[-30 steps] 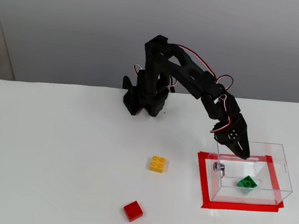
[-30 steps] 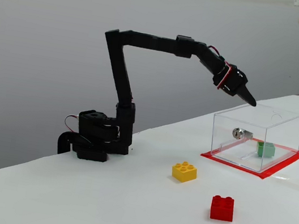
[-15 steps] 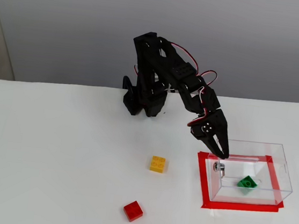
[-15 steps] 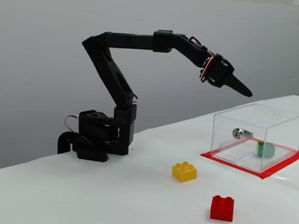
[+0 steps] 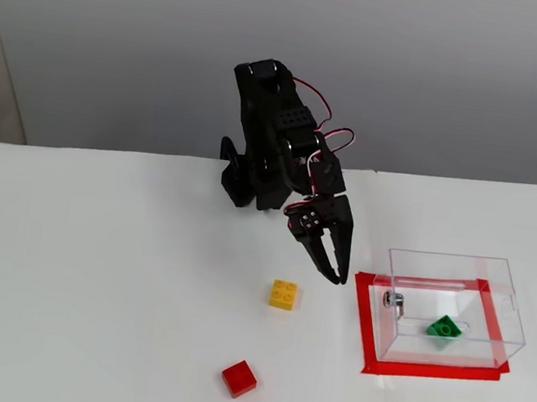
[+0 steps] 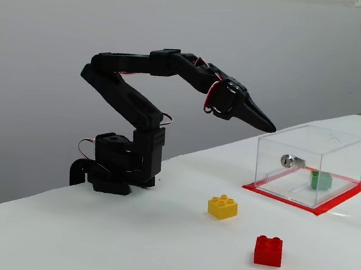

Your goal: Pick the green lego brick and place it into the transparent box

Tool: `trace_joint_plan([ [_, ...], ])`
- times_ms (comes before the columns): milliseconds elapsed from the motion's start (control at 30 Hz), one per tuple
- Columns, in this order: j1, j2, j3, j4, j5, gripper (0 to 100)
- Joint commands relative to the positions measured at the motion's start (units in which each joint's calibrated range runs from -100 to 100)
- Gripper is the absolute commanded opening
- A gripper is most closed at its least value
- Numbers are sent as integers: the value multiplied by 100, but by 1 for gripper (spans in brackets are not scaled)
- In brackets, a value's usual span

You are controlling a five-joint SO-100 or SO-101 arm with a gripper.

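The green lego brick lies inside the transparent box, on its floor; through the wall it also shows in the other fixed view. The box stands on a red-taped rectangle and has a small metal knob on its left wall. My black gripper hangs in the air left of the box and above the table, empty, with its jaws together. In the side-on fixed view the gripper points toward the box's upper left edge without touching it.
A yellow brick lies on the white table below the gripper. A red brick lies nearer the front. The arm's base stands at the back. The red tape frame borders the box.
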Motion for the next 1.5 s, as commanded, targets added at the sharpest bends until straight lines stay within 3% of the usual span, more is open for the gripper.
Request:
trace_joint_plan([
  [0, 321, -587, 260, 7, 22, 2],
  [767, 2650, -3617, 2366, 7, 22, 2],
  [1467, 3027, -4423, 3939, 7, 12, 2],
])
